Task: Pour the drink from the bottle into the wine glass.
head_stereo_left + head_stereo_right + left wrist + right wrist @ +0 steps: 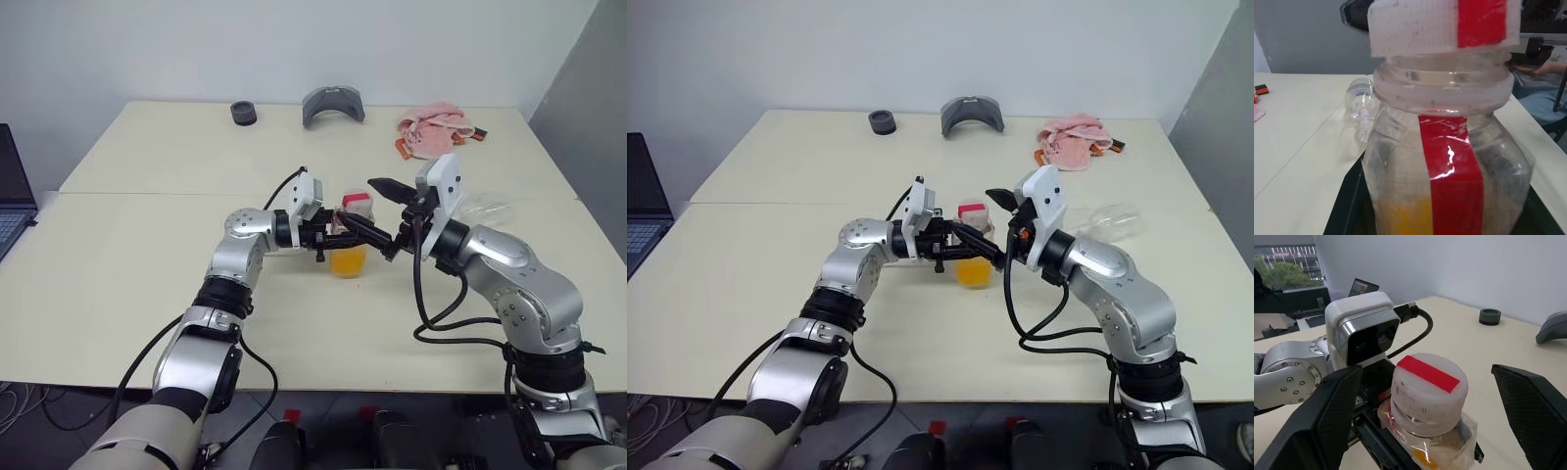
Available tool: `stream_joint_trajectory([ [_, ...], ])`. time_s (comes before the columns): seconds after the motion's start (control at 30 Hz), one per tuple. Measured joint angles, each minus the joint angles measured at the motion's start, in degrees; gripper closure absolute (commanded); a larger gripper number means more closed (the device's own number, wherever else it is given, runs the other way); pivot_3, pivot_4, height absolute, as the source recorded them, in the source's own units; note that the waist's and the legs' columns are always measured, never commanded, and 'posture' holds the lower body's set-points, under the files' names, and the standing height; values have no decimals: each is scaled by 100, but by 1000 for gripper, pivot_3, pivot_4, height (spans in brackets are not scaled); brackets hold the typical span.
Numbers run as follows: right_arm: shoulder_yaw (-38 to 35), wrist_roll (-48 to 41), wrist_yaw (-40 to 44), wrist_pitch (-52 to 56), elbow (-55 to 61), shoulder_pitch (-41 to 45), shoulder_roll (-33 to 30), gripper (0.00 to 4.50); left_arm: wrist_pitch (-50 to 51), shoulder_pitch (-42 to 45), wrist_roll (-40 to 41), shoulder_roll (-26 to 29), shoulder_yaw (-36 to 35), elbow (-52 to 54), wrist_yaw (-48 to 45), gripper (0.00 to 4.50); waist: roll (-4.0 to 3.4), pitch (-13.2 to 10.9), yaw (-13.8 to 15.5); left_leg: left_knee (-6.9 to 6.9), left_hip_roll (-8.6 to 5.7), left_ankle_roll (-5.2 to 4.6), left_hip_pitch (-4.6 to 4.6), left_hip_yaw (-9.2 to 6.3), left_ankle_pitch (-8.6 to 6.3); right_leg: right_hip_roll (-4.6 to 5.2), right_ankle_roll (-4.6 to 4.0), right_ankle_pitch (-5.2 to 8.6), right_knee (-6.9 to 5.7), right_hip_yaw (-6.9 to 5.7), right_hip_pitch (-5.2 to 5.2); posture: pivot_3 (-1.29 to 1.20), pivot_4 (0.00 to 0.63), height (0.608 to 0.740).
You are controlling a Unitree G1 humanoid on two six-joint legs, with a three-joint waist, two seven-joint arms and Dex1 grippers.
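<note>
the pale surface (147,284) carries everything here. the left pincer (345,235) is clamped on the bottle (351,240), gripping its body from the side and holding it upright near the middle of the surface; whether its base rests on the surface cannot be told. the bottle is clear plastic with a red-and-white strip down its side and a white cap (1428,388) crossed by red tape, and the cap is on. the right pincer (394,217) sits just beside the bottle on the side away from the left pincer, its two black fingers (1327,426) spread wide apart, one to either side of the cap without touching it. the wine glass (1112,217) lies on its side on the surface, beyond the right pincer and well apart from the bottle. the drink (348,260) is an orange-yellow pool filling the bottom part of the bottle, below the left pincer's grip.
</note>
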State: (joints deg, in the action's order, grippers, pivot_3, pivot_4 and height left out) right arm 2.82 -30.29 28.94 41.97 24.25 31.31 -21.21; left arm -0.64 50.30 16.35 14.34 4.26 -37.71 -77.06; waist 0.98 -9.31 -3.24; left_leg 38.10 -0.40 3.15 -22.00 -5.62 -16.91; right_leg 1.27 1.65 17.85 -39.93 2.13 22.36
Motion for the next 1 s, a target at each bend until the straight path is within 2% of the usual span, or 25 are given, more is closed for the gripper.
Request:
stream_joint_trajectory([
  [0.1, 0, -5, 1, -2, -6, 20, 2, 889, 0, 0, 0, 0, 0, 1, 3, 2828, 0, 0, 0, 0, 0, -1, 0, 0, 0, 0, 0, 0, 0, 0, 0, 0, 150, 740],
  [0.27, -1, -13, -18, -12, -7, 29, 54, 2670, 1, -4, -3, 0, 2, 2, 4, 2828, 0, 0, 0, 0, 0, 0, 0, 0, 0, 0, 0, 0, 0, 0, 0, 0, 150, 740],
  [0.53, -23, 34, 75, -70, -9, 52, -43, 2777, -2, -18, -13, 5, 5, 3, -2, 2830, 0, 0, 0, 0, 0, 0, 0, 0, 0, 0, 0, 0, 1, 0, 0, 0, 150, 740],
  [1.0, 49, 767, 46, -1086, 35, 76, -165, 2805, -12, -17, -3, 4, -29, 10, 269, 2830, 0, 0, 2, 0, 0, 1, 0, 0, 0, 1, 0, 0, 1, 0, 0, 0, 150, 740],
])
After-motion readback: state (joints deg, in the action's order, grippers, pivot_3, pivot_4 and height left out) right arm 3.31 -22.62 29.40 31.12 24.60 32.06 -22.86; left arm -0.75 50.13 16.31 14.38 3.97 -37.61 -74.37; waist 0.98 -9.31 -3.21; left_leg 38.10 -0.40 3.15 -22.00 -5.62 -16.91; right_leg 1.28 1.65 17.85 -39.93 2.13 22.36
